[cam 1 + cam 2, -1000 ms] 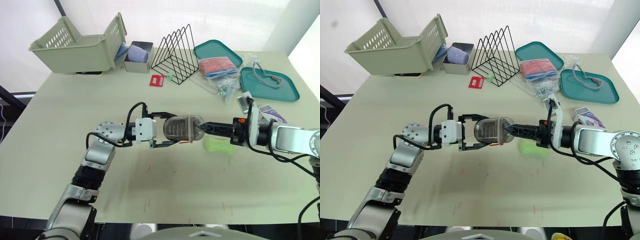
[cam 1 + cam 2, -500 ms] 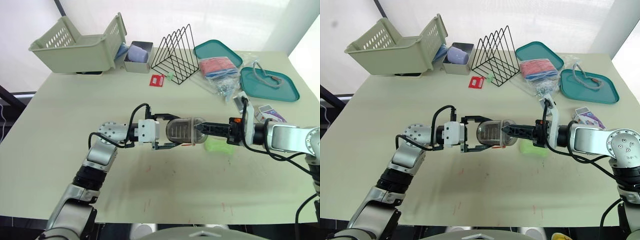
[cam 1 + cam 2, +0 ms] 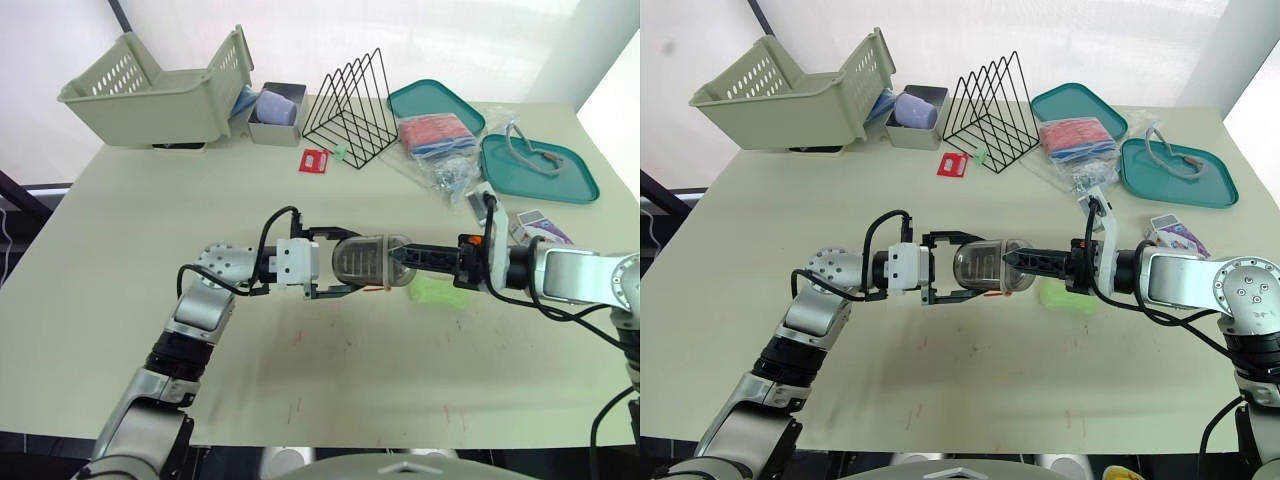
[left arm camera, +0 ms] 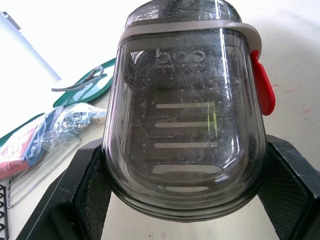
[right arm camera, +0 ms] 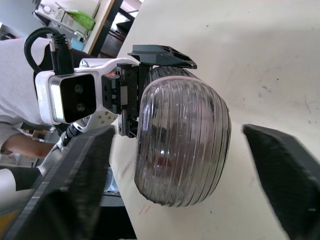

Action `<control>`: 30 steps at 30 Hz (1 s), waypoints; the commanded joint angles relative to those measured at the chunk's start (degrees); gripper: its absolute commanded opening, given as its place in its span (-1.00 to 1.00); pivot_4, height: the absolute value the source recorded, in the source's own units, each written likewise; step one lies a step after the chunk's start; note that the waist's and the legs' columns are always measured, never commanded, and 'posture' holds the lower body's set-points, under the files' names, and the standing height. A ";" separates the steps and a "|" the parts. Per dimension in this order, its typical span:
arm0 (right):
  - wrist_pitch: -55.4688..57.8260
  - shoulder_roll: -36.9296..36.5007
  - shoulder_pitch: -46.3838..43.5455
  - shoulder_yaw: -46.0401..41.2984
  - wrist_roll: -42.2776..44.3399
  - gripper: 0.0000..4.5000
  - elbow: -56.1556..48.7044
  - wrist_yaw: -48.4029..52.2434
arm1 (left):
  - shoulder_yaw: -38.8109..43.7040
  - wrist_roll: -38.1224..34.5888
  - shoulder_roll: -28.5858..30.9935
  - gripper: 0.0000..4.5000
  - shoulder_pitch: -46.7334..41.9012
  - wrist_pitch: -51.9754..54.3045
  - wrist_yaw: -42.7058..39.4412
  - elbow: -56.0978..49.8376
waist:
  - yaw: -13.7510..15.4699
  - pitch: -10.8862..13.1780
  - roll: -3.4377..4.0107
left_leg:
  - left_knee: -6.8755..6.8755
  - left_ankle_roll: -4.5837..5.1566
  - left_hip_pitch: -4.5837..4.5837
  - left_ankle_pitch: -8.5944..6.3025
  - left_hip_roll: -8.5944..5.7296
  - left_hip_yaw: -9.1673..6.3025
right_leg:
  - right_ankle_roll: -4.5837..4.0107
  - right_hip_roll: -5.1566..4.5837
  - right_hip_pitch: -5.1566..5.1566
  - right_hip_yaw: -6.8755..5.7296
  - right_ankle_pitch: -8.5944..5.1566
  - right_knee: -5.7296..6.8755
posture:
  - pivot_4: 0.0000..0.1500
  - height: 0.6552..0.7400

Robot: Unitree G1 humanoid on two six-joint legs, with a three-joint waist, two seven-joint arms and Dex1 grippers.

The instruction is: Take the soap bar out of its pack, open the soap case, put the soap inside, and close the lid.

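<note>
A smoky see-through soap case [image 3: 370, 261] with a grey band and a red latch [image 4: 263, 87] hangs just above the table's middle. My left gripper [image 3: 348, 262] is shut on it, one black finger [image 4: 75, 195] on each side. From the right, my right gripper [image 3: 400, 257] is shut on the case's rounded end. The lid looks closed. A pale green soap bar [image 3: 436, 291] lies bare on the table under the right gripper. A purple soap pack [image 3: 1175, 237] lies near the right edge.
At the back stand a beige basket [image 3: 150, 90], a small grey bin [image 3: 277, 112], a black wire rack [image 3: 352, 100] and two teal trays [image 3: 435, 103] [image 3: 540, 168]. Plastic bags [image 3: 440, 140] and a red card [image 3: 314, 160] lie near them.
In the first half second the left gripper carried the case a little to the right and the right gripper closed in on its end. Only the right gripper's fingers have moved since, closing on the case.
</note>
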 commanded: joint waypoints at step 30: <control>1.93 -3.29 2.53 -4.57 1.96 -0.10 0.38 11.52 | 0.29 -1.87 0.70 0.53 0.17 2.27 0.53 -3.85 | 0.04 0.00 0.00 | 0.00 0.01 -0.01 0.00 0.00 0.00 | 0.00 0.00 0.00 0.00 0.00 -0.02 | 1.00 1.00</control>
